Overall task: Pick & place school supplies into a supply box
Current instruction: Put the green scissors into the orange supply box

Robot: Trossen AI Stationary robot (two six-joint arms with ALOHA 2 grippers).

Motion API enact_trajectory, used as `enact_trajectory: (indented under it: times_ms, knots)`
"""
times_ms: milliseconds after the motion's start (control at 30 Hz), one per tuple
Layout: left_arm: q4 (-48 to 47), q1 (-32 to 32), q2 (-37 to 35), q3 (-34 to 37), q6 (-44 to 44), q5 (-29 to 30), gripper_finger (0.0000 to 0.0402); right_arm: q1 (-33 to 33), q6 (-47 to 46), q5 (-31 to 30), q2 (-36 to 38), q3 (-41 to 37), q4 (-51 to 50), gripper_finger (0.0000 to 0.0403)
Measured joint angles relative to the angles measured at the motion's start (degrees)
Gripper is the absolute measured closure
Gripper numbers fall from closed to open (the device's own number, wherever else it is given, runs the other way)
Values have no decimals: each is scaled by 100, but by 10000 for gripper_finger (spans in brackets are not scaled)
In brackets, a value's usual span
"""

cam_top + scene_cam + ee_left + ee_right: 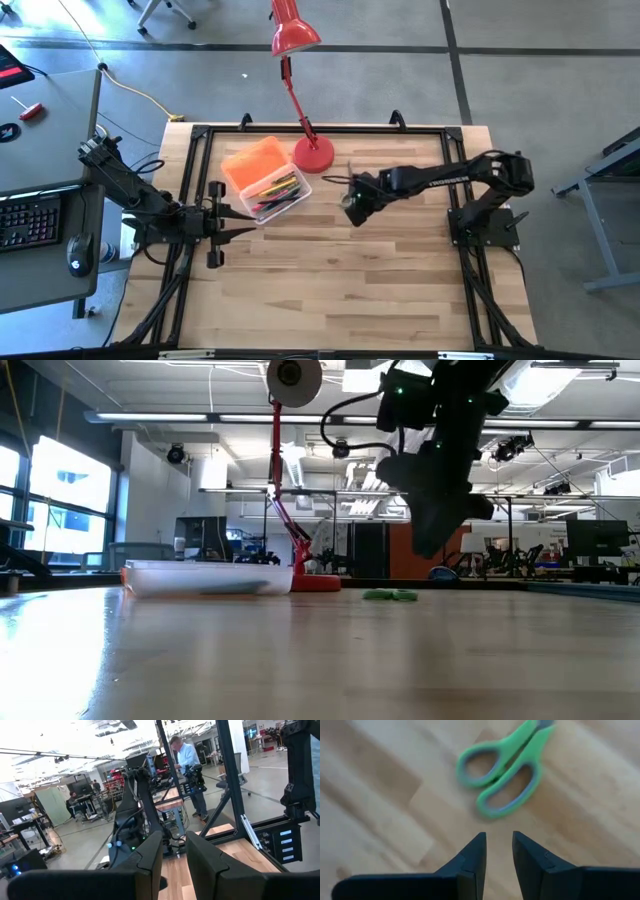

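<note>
The green-handled scissors (504, 769) lie flat on the wooden table, shut, and show as a low green shape in the low view (390, 595). My right gripper (498, 845) hovers above them, pointing down, with a narrow gap between its fingers, clear of the table (422, 550). In the high view it (352, 208) covers the scissors. The clear supply box (275, 190) holds several coloured pens, and its orange lid (253, 161) lies beside it on the far side. My left gripper (245, 222) waits near the table's left edge, close to the box, slightly open (174, 847).
The red desk lamp stands on its round base (313, 153) just right of the box, between the box and my right arm; its stem (285, 490) rises in the low view. A black frame (330, 128) runs round the table. Bare wood (340, 290) lies toward the near edge.
</note>
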State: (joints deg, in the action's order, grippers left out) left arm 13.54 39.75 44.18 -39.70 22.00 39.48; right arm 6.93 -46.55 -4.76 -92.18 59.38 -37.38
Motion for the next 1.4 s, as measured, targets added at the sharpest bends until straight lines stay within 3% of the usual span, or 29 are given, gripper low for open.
enact_trajectory:
  times_ms: [200,500,1067,1267,1400]
  knots:
    - [2,0,0,0,0,0,284,328,-127,-416,-23,-31,311,330]
    - [2,0,0,0,2,-2,284,414,-252,-73,-543,-31,555,330]
    - [-2,0,0,0,22,-2,284,550,-241,-347,-854,-29,671,330]
    - [-9,0,0,2,22,-2,284,547,-80,-394,-1181,-11,780,330]
    - [-18,0,0,0,21,-2,284,543,584,-451,-1325,2,770,332]
